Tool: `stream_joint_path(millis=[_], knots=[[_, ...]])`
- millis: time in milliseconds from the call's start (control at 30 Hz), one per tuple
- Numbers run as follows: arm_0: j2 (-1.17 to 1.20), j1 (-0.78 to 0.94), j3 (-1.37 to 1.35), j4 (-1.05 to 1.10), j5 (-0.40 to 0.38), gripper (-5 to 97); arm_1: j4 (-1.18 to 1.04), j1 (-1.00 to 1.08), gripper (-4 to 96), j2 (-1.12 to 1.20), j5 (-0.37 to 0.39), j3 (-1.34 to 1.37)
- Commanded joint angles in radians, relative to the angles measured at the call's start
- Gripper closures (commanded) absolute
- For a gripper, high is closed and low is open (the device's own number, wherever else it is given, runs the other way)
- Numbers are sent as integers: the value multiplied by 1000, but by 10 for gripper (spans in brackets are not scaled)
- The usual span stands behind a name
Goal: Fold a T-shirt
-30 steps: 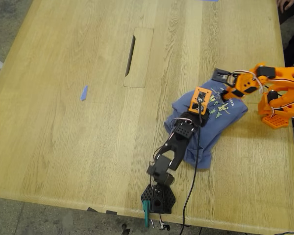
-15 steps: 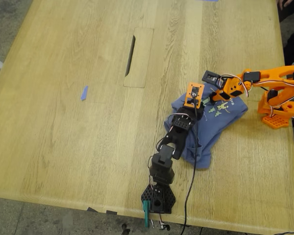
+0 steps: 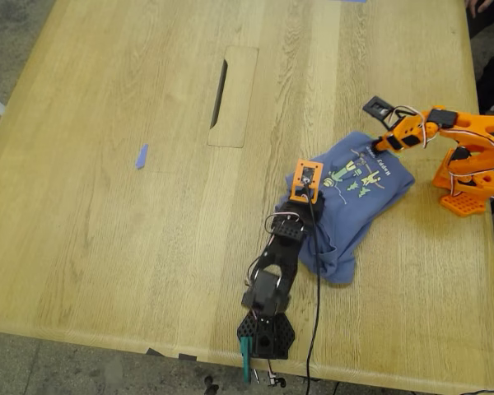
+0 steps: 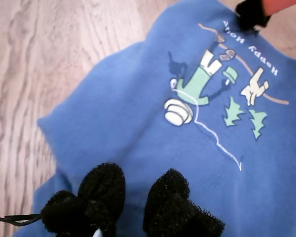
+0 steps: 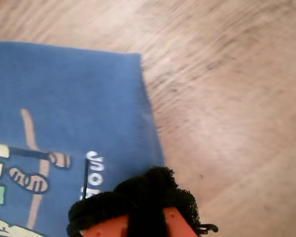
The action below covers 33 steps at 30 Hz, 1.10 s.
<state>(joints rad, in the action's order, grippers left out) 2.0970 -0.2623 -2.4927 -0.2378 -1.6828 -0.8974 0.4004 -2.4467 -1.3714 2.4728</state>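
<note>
The slate-blue T-shirt (image 3: 350, 206) lies crumpled on the wooden table at the exterior view's right, print facing up. It also shows in the first wrist view (image 4: 133, 113) and in the second wrist view (image 5: 64, 94). My first gripper (image 3: 307, 196), on the black arm, hovers over the shirt's near-left part. Its black foam pads (image 4: 101, 190) stand slightly apart with blue cloth showing between them. My second gripper (image 3: 377, 148), on the orange arm, has its pads (image 5: 138, 195) together at the shirt's far right edge by the text. It also shows in the first wrist view (image 4: 249, 15).
A rectangular cable cutout (image 3: 230, 95) sits in the table's middle. A small blue tape strip (image 3: 141, 156) lies at the exterior view's left. The orange base (image 3: 461, 197) stands at the right edge, the black base (image 3: 265, 333) at the near edge. A person's hand (image 3: 480, 6) is at the top right.
My first gripper has drawn back toward its base, uncovering the print. My second gripper swung left over the shirt, then back right to the shirt's far edge. The shirt's top lies flatter.
</note>
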Motion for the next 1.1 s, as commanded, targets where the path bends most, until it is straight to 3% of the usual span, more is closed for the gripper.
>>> stream_joint_path(millis=[0,267,400,667,867,1067], knots=[[57,-14,187,-78,-11,783,-75,-28,913,-20,-6,-140],[-316,-212,738,-135,-11,783,-120,-259,913,170,2,-410],[-463,-249,847,-112,-14,783,-29,-351,913,235,12,-370],[-460,-160,592,61,-17,783,201,-278,913,199,9,-66],[-301,-43,308,143,-17,783,232,-164,913,100,6,75],[-186,58,199,150,-17,780,207,-52,913,5,6,144]])
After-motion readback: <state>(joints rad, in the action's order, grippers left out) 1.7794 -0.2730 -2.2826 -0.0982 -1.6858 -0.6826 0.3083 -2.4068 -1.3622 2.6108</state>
